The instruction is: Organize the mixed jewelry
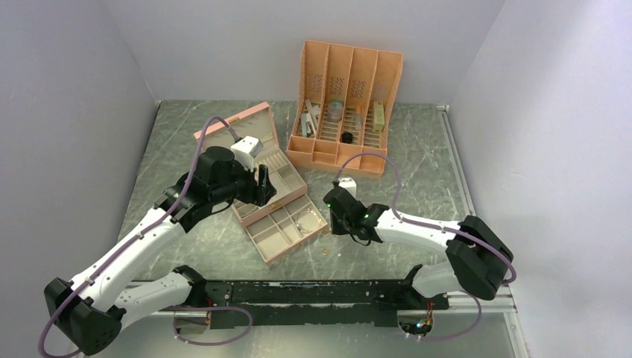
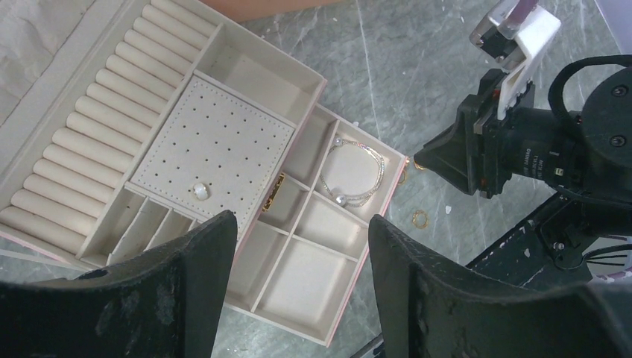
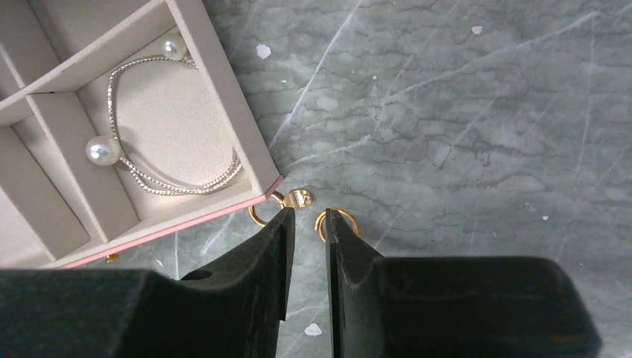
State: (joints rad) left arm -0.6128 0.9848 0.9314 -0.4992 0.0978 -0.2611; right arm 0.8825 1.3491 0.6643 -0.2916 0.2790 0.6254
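A pink jewelry box (image 1: 262,121) stands open with its beige drawer (image 1: 270,244) pulled out. A pearl bracelet (image 3: 164,179) lies in the drawer's corner compartment. Two gold rings lie on the table by that corner: one with a small tag (image 3: 296,198) against the drawer, and one (image 3: 341,216) under my right fingertip. My right gripper (image 3: 309,216) hovers low over them, jaws a narrow gap apart with nothing between. A third gold ring (image 2: 419,218) lies further out on the table. My left gripper (image 2: 302,239) is wide open and empty above the drawer (image 2: 313,272).
An orange slotted organizer (image 1: 346,71) with grey and black oddments stands at the back. A pearl stud (image 2: 198,192) sits on the box's perforated pad. A tiny gold speck (image 3: 112,258) lies by the drawer's front. The black rail (image 1: 313,292) runs along the near edge.
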